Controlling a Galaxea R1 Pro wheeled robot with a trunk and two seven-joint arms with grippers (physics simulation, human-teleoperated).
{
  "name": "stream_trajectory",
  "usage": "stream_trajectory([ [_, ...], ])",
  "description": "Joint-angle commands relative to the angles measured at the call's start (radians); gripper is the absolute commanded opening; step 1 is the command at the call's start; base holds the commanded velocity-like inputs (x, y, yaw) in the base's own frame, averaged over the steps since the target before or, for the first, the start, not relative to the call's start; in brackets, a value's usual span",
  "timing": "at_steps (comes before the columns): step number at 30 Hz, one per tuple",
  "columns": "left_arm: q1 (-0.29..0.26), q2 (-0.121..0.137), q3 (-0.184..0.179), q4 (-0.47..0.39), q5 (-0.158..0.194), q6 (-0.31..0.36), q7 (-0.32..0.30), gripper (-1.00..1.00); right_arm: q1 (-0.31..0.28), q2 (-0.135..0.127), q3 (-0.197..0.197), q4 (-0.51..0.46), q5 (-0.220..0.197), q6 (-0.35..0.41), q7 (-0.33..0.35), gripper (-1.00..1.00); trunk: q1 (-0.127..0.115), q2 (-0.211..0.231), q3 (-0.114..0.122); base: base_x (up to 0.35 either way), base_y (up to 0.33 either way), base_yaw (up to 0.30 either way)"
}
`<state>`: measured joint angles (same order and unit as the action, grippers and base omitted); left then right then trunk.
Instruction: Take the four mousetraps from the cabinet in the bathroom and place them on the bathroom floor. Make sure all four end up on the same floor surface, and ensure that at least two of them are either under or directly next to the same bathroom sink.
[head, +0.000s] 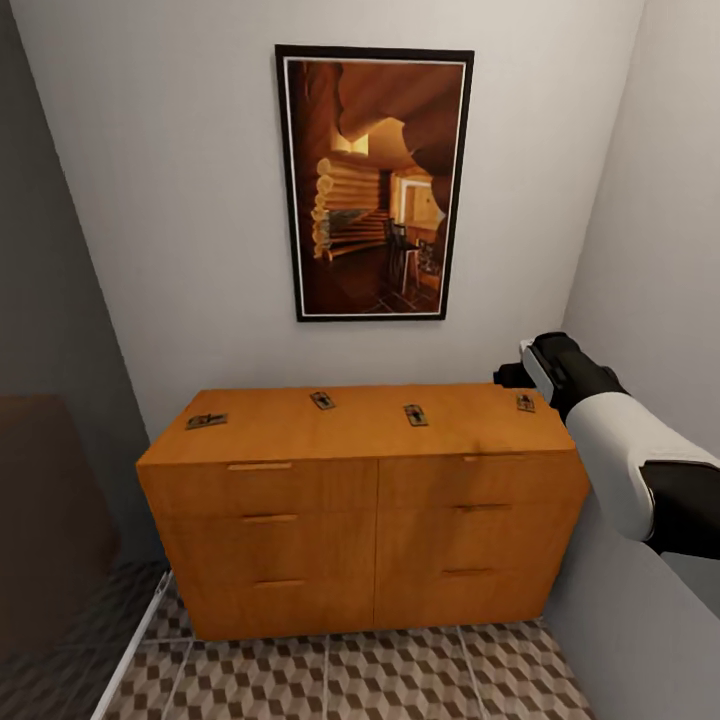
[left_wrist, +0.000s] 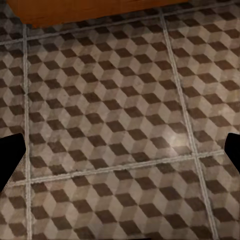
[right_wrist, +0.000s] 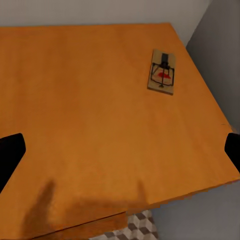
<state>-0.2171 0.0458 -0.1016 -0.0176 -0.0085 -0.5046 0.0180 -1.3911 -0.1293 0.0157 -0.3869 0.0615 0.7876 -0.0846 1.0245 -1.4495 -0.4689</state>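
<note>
From the head, four mousetraps (head: 414, 414) lie untouched on the cabinet (head: 360, 500) top as the right claw (head: 512, 376) reaches in for the first pick; its wrist view shows wide-spread empty fingers (right_wrist: 10, 155) that must descend onto the corner mousetrap (right_wrist: 162, 72); the left wrist view shows wide-spread empty fingers (left_wrist: 9, 155) over the bathroom floor (left_wrist: 120, 130).

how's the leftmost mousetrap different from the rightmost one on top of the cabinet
The leftmost mousetrap lies with its long side across the cabinet top, near the left edge; the rightmost mousetrap points front to back, at the far right edge. The right gripper hovers beside the rightmost one; nothing is near the leftmost. Both are small flat tan boards with dark wire, lying on the same top.
</note>
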Motion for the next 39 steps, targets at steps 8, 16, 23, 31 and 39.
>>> stream_trajectory([
  [8, -0.001, 0.000, -0.006, 0.001, -0.001, -0.003, 0.002, 1.00, 0.000, -0.008, 0.001, 0.058, 0.007, -0.054, 0.026, 1.00, 0.001, -0.001, -0.001, 0.314, 0.000, 0.000],
  [16, -0.001, 0.000, -0.006, 0.001, -0.001, -0.003, 0.002, 1.00, 0.000, -0.042, 0.000, 0.170, 0.008, -0.163, 0.079, 1.00, 0.001, -0.001, -0.001, 0.206, 0.000, 0.000],
  [23, -0.001, 0.000, -0.006, 0.001, -0.001, -0.003, 0.002, 1.00, 0.000, -0.066, 0.000, 0.217, 0.009, -0.203, 0.103, 1.00, 0.001, -0.001, -0.001, 0.038, 0.000, 0.000],
  [31, -0.001, 0.000, -0.006, 0.001, -0.001, -0.003, 0.002, 1.00, 0.002, -0.087, 0.000, 0.229, 0.008, -0.217, 0.115, 1.00, 0.001, -0.001, -0.001, 0.006, 0.000, 0.000],
  [39, -0.001, 0.000, -0.006, 0.001, -0.001, -0.003, 0.002, 1.00, 0.003, -0.105, 0.000, 0.230, 0.009, -0.232, 0.166, 1.00, 0.001, -0.001, -0.001, 0.000, 0.000, 0.000],
])
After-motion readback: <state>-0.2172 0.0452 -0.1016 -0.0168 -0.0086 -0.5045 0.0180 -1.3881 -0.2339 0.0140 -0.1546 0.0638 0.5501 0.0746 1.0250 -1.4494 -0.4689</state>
